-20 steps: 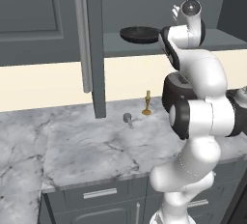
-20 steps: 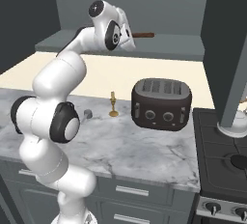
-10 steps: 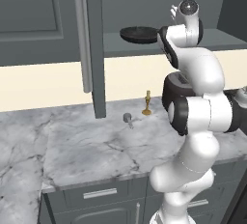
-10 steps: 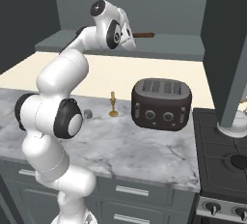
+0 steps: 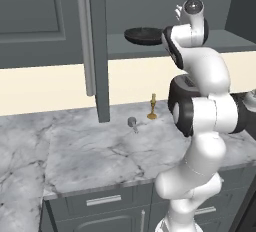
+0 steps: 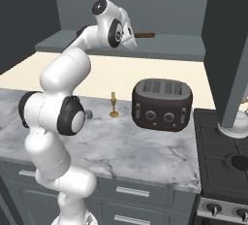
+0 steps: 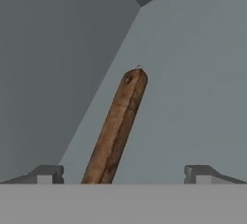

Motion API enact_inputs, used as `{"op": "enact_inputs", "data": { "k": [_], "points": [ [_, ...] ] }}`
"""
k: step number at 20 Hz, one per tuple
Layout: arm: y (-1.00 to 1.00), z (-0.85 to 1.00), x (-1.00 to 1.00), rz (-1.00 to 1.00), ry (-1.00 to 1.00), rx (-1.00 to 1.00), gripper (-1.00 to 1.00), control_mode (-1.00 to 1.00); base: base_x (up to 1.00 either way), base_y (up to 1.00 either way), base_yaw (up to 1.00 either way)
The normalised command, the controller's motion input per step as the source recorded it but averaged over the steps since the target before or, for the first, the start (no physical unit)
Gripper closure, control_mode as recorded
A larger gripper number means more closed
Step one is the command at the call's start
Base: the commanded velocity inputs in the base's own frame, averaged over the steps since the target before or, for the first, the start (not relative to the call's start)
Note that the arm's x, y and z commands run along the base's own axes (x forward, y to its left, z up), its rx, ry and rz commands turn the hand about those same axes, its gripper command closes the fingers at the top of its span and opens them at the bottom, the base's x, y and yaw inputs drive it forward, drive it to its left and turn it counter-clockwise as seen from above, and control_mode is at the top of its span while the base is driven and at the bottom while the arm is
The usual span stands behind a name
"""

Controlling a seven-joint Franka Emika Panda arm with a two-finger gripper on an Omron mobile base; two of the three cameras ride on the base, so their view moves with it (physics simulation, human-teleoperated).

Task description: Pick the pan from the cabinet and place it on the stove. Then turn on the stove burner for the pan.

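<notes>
Your arm reaches into the open cabinet [image 5: 95,51], the pick-up step not yet closed.

From left to right: the pan [image 5: 142,36] sits on the cabinet's grey shelf [image 6: 174,52], its brown wooden handle [image 7: 116,126] running up between the spread fingertips [image 7: 46,174] of your end effector [image 7: 123,175], which stands wide open and grips nothing. You likely need to ease forward and clamp on that handle, then lift clear of the shelf. Nothing shows inside the pan. The toaster [image 6: 162,104] waits on the tabletop [image 6: 145,151]; the stove [image 6: 225,161] lies at far right.
</notes>
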Motion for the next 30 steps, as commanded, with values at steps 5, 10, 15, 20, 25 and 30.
{"op": "enact_inputs", "data": {
  "k": [5,10,15,20,25,30],
  "points": [
    [0.00,-0.20,0.27,0.00,0.00,0.00,-1.00,-1.00,0.00,0.00,0.00],
    [0.00,-0.24,0.28,0.00,0.00,0.00,-1.00,-1.00,0.00,0.00,0.00],
    [0.00,-0.26,0.28,0.00,0.00,0.00,-1.00,-1.00,0.00,0.00,0.00],
    [0.00,-0.31,0.27,0.00,0.00,0.00,-1.00,-1.00,0.00,0.00,0.00],
    [0.00,-0.33,0.21,0.00,0.00,0.00,-1.00,-1.00,0.00,0.00,0.00],
    [0.00,-0.32,0.17,0.00,0.01,0.00,-1.00,-1.00,0.00,0.00,0.00]
  ]
}}
